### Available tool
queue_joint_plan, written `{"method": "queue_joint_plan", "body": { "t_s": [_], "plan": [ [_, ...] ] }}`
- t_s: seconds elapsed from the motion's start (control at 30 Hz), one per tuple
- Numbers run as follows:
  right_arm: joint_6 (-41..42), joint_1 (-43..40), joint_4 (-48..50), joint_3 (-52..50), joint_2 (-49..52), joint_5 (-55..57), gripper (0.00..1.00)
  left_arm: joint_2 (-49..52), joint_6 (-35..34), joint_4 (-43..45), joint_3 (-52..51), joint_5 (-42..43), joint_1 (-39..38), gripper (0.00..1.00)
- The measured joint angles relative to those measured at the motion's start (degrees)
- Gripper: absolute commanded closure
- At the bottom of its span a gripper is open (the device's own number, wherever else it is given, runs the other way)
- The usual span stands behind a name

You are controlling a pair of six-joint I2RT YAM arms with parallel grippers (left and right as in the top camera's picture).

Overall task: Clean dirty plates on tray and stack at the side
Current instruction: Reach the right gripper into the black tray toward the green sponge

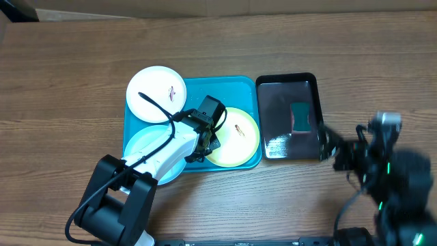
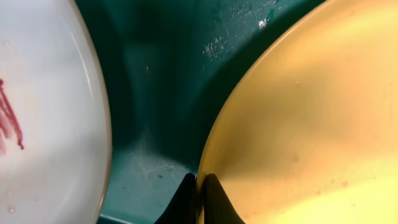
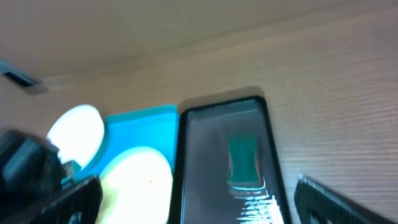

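The turquoise tray (image 1: 225, 85) holds three plates: a white plate (image 1: 157, 93) with a reddish smear at the back left, a light blue plate (image 1: 140, 147) at the front left, partly under my left arm, and a yellow-green plate (image 1: 240, 137) at the right. My left gripper (image 1: 207, 141) is shut on the yellow-green plate's left rim. The left wrist view shows that rim (image 2: 214, 143) pinched between the dark fingertips (image 2: 186, 193), with the white plate (image 2: 43, 124) to the left. My right gripper (image 1: 326, 143) stands open and empty by the black tray's right front corner.
A glossy black tray (image 1: 276, 102) lies right of the turquoise one, holding a green sponge (image 1: 300, 116). In the right wrist view that sponge (image 3: 244, 158) lies ahead between the wide-spread fingers. Bare wooden table surrounds both trays.
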Motion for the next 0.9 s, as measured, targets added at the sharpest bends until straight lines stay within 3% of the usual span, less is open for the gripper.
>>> {"method": "queue_joint_plan", "body": {
  "t_s": [0.17,0.27,0.37,0.43,0.5,0.67,0.9],
  "plan": [
    [-0.02,0.00,-15.91,21.09,22.71,-0.13,0.01,0.00,0.00,0.02,0.00,0.00,0.00,0.96],
    [-0.33,0.00,-18.29,27.45,31.39,-0.85,0.17,0.00,0.00,0.02,0.00,0.00,0.00,0.96],
    [-0.92,0.17,-18.75,28.48,37.40,-1.51,0.46,0.00,0.00,0.04,0.00,0.02,0.00,0.96],
    [-1.88,0.68,-19.82,28.48,41.05,-1.73,0.60,0.00,0.00,0.04,0.00,0.00,0.00,0.96],
    [-2.67,1.62,-20.39,28.48,44.85,-1.73,0.62,0.00,0.00,0.02,0.00,0.00,0.00,0.96],
    [-3.65,3.98,-20.68,28.46,53.02,0.20,0.47,0.00,0.00,0.02,0.00,0.00,0.00,0.96],
    [-4.61,4.42,-19.32,28.46,61.11,3.72,0.45,0.00,0.00,0.04,0.00,0.00,0.00,0.96]
  ]
}}
